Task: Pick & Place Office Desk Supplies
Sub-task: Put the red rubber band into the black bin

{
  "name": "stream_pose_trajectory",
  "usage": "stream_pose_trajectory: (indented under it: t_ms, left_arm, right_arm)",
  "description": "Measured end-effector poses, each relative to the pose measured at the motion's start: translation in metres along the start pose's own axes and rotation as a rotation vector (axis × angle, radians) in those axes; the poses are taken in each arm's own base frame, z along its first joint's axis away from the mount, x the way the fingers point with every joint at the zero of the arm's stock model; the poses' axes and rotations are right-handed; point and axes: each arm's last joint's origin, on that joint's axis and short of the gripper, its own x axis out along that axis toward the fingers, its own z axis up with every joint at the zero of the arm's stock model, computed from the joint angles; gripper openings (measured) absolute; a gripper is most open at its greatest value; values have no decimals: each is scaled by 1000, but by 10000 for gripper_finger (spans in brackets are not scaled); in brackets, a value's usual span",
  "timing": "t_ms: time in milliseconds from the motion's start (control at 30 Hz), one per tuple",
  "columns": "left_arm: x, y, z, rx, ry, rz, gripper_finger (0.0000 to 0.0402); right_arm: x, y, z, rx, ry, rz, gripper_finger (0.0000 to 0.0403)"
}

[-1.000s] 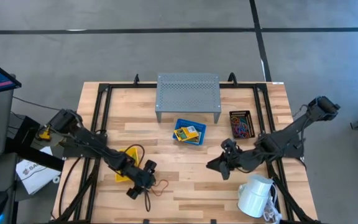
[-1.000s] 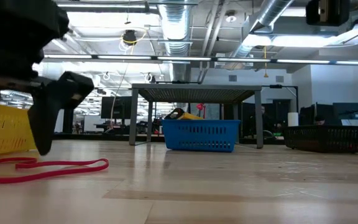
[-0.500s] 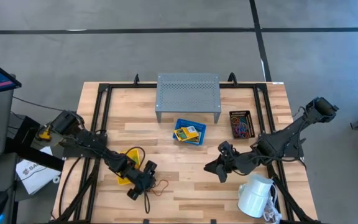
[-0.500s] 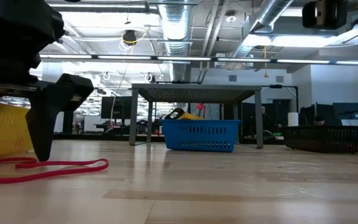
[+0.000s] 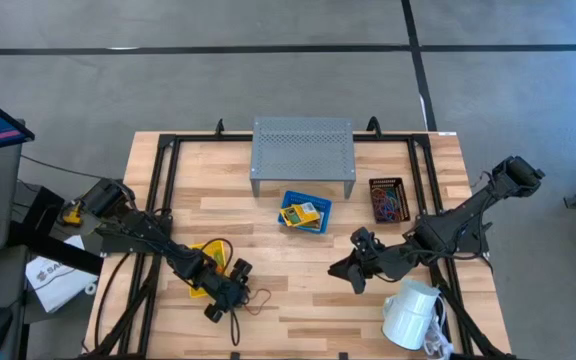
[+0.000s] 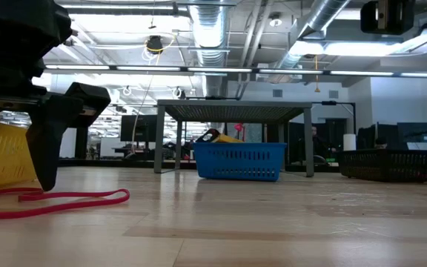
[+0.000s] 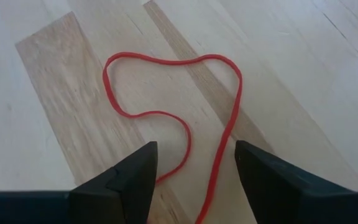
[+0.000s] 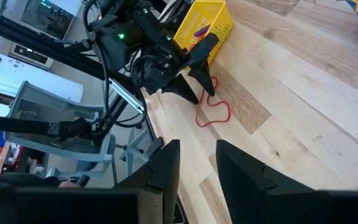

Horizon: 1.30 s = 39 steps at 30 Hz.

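A red loop (image 7: 179,112) lies flat on the wood near the table's near edge (image 5: 256,298), (image 6: 50,199). My left gripper (image 7: 194,174) is open, low over the loop's near end, one finger on each side of its two strands, and I see no touch. It stands beside the yellow bin (image 5: 206,262). The blue bin (image 5: 305,212) holds yellow printed packets. The black-mesh bin (image 5: 390,198) holds several coloured loops. My right gripper (image 8: 197,168) is open and holds nothing, hovering right of the table's middle (image 5: 348,270).
The grey perforated riser (image 5: 303,150) stands at the far edge, with the blue bin just in front of it. A white mug (image 5: 413,315) lies at the near right corner beside my right arm. Bare wood stretches between the two grippers.
My left gripper has come down a little toward the red loop, staying open. My right gripper has barely moved. The loop has not moved.
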Motion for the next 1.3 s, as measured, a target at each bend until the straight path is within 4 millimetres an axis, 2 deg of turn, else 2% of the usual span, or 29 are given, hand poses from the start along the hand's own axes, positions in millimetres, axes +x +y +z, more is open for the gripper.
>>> stream_pose_trajectory:
  t_ms: [233,933,1300]
  left_arm:
    - [0,-2,-1,-1,8,-52,170]
    - [-1,-5,1,-74,11,-147,6]
    - [-6,-4,21,-77,-49,-149,0]
  right_arm:
    - [0,0,0,0,13,5,102]
    - [0,0,0,5,15,9,102]
    - [0,1,0,7,14,13,102]
